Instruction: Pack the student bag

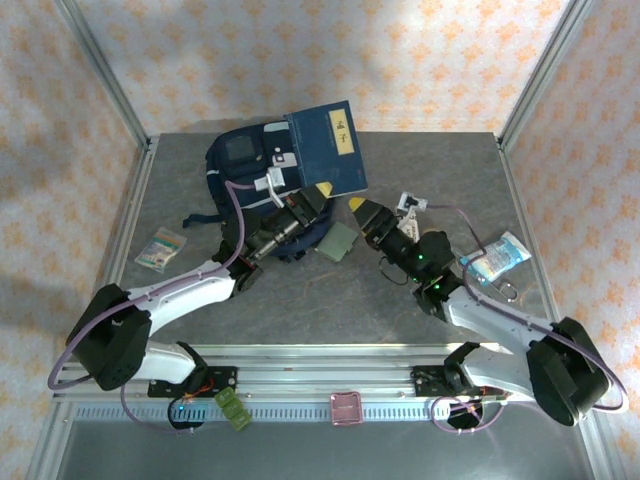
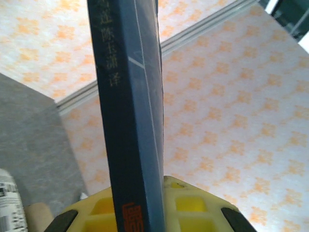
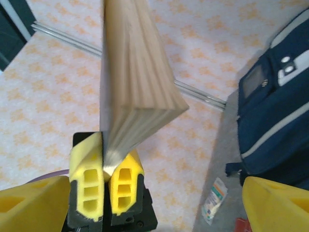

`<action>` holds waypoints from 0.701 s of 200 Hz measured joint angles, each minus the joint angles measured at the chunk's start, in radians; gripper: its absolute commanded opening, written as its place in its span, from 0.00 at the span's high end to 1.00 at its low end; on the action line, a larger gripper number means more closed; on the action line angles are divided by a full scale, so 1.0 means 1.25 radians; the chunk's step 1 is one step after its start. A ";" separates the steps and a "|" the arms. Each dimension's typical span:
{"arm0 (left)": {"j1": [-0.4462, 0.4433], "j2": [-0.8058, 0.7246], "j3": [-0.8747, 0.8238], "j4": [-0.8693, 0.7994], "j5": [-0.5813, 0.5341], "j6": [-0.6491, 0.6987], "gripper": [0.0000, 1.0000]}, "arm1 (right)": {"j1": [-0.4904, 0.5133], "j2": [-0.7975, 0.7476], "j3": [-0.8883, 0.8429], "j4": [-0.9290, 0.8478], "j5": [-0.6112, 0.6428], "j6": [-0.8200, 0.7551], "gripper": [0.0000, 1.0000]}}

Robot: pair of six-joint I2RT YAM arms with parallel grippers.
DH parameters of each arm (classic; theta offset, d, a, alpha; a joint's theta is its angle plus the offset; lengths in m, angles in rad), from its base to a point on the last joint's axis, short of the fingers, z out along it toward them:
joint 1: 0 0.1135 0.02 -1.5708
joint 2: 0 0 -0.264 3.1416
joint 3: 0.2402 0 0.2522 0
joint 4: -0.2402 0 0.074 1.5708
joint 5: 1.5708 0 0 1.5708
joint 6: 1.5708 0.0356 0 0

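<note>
The student bag (image 1: 245,160) is a navy backpack with pale stripes, lying at the back of the table, left of centre; its side also fills the right edge of the right wrist view (image 3: 275,96). My left gripper (image 1: 313,196) is shut on the bottom edge of a blue book (image 1: 325,148), which it holds upright just right of the bag. The book's spine (image 2: 133,111) rises between the yellow fingers (image 2: 193,208). My right gripper (image 1: 365,214) stands open close beside the book, nothing between its fingers (image 3: 275,203). From there the book's page edges (image 3: 137,72) show clamped in the left gripper.
A grey-green pouch (image 1: 337,241) lies under the two grippers. A small colourful packet (image 1: 160,248) lies left of the left arm, a light blue packet (image 1: 500,257) at the right, a white tagged item (image 1: 411,203) behind the right gripper. Patterned walls enclose the table.
</note>
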 measured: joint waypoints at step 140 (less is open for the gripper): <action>-0.027 -0.034 -0.081 0.040 -0.019 -0.005 0.40 | -0.027 0.097 0.136 -0.020 -0.014 0.007 1.00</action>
